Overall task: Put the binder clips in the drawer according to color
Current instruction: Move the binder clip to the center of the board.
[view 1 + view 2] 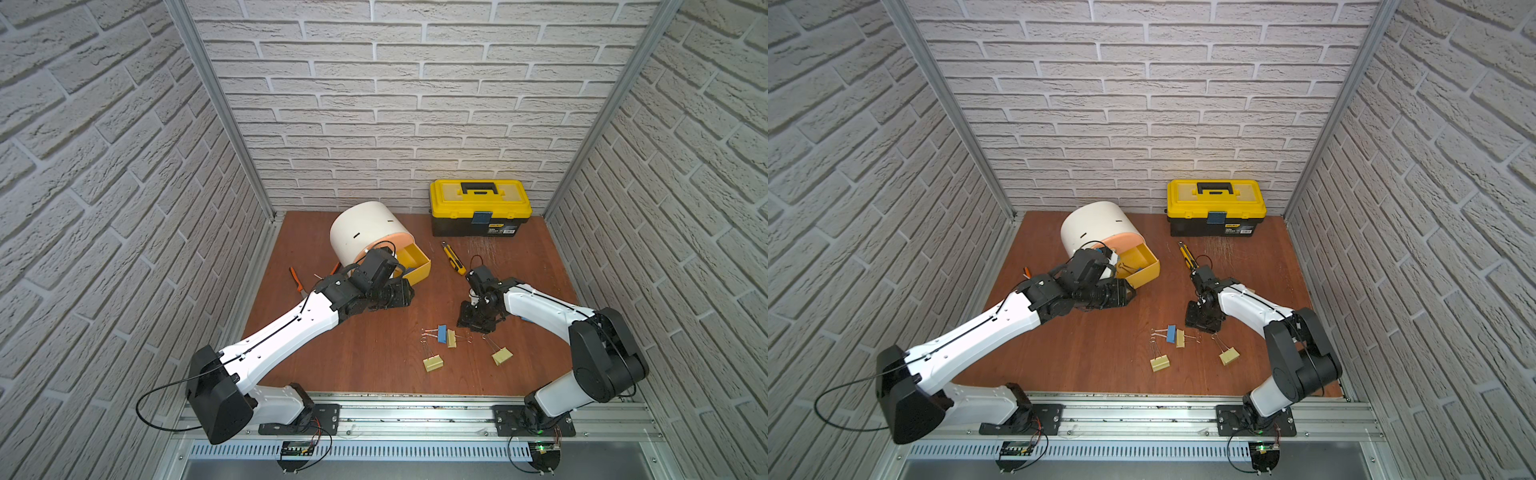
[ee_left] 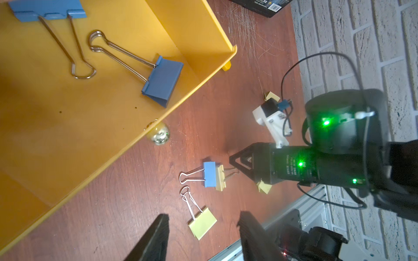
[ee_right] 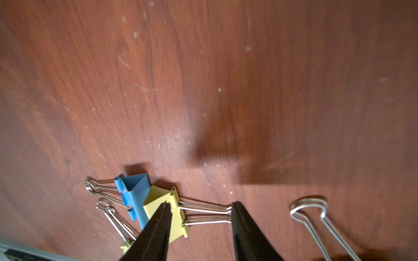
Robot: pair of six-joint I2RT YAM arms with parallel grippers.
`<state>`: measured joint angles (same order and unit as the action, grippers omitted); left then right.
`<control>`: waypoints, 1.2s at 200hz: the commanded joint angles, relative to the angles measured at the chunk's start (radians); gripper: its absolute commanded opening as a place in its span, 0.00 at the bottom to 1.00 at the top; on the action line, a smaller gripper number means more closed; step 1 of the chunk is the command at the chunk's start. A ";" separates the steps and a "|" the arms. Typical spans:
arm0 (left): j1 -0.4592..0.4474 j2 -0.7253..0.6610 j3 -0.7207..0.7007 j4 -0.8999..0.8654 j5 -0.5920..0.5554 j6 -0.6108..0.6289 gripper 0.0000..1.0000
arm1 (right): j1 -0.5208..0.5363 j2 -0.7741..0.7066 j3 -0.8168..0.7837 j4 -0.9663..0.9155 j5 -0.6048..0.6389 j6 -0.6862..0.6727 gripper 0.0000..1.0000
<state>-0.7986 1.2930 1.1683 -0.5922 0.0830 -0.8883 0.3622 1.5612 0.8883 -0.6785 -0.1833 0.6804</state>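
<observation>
Right gripper (image 3: 200,209) half-open, near yellow binder clip (image 3: 162,203) handles.

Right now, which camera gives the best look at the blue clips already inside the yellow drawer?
The left wrist view: it looks straight into the yellow drawer, showing two blue clips with their wire handles. In a top view only a blue speck shows inside the drawer, behind the left arm. The right wrist view shows no drawer at all.

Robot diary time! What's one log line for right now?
right gripper: fingers near yellow clip, unclosed | left gripper: open, empty | yellow drawer: open
</observation>
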 commanded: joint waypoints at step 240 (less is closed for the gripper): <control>0.016 -0.259 -0.112 -0.077 -0.143 -0.099 0.56 | 0.282 0.092 0.037 0.185 -0.065 -0.023 0.14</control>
<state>-0.7902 1.0515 1.0706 -0.6640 -0.0387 -0.9726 0.6380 1.6272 0.9115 -0.5446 -0.2447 0.6437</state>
